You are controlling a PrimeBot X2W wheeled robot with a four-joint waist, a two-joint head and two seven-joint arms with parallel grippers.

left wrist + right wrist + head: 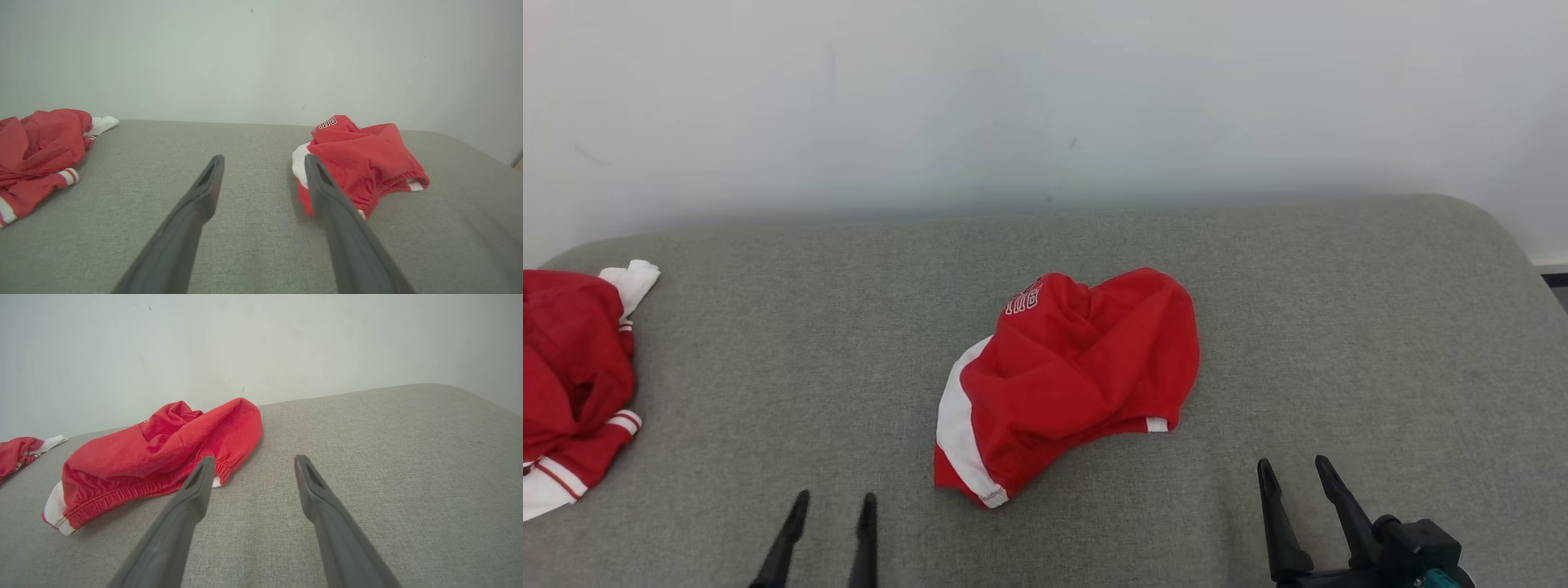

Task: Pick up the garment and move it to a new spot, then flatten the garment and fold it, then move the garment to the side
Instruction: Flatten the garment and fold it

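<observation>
From the head view we see the garment (1078, 376), a crumpled red knit piece with a white side panel and lettering near its far edge. It lies in a rounded heap at the middle of the worktop (768, 367), which is covered in a coarse grey weave and has rounded far corners. A second red-and-white garment (572, 367) lies bunched at the left edge. Our left tool (837, 498) sits near and left of the garment and our right tool (1294, 464) near and right. Both have slim, dark, tapered fingers spread apart and hold nothing.

In the left wrist view, the left tool (263, 157) stands spread over bare weave. The garment (359, 163) is on the right, its gathered elastic hem facing us.

In the right wrist view, the right tool (253, 457) is likewise spread. The garment (155, 457) lies to its left, and they do not touch.
</observation>
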